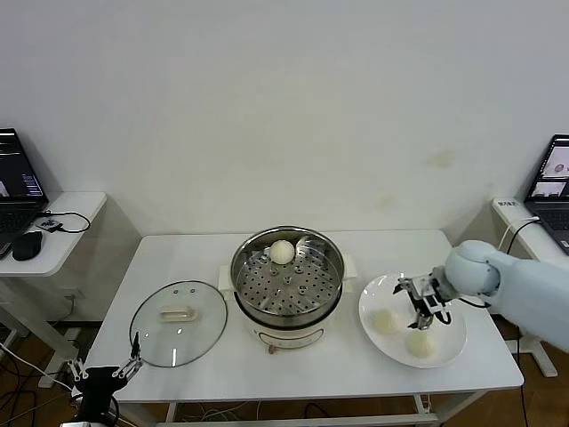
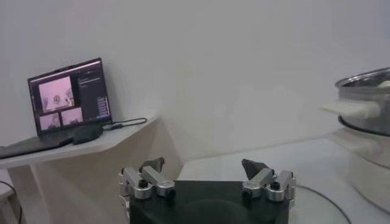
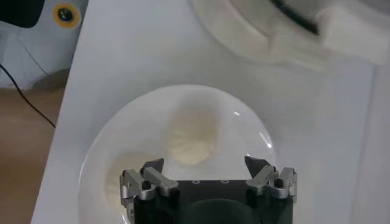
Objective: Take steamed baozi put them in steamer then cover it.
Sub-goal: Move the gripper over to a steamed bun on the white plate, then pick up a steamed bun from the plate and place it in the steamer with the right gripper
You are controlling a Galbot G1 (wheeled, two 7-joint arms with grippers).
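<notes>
The steamer [image 1: 287, 289] stands uncovered at the table's middle, with one baozi [image 1: 282, 253] on the far side of its perforated tray. Two more baozi [image 1: 385, 321] [image 1: 420, 344] lie on a white plate [image 1: 449, 349] to the right. My right gripper [image 1: 418, 316] hovers open over that plate, between the two buns. In the right wrist view a baozi [image 3: 194, 137] lies just ahead of the open right gripper [image 3: 205, 164]. The glass cover [image 1: 178, 322] lies flat on the table left of the steamer. My left gripper [image 1: 133, 363] waits open by the table's front left corner.
A side table with a laptop [image 2: 68, 94] and cables stands to the left, and another laptop [image 1: 553, 182] at the far right. In the left wrist view the steamer's handle [image 2: 350, 108] shows off to the right of the open left gripper [image 2: 206, 167].
</notes>
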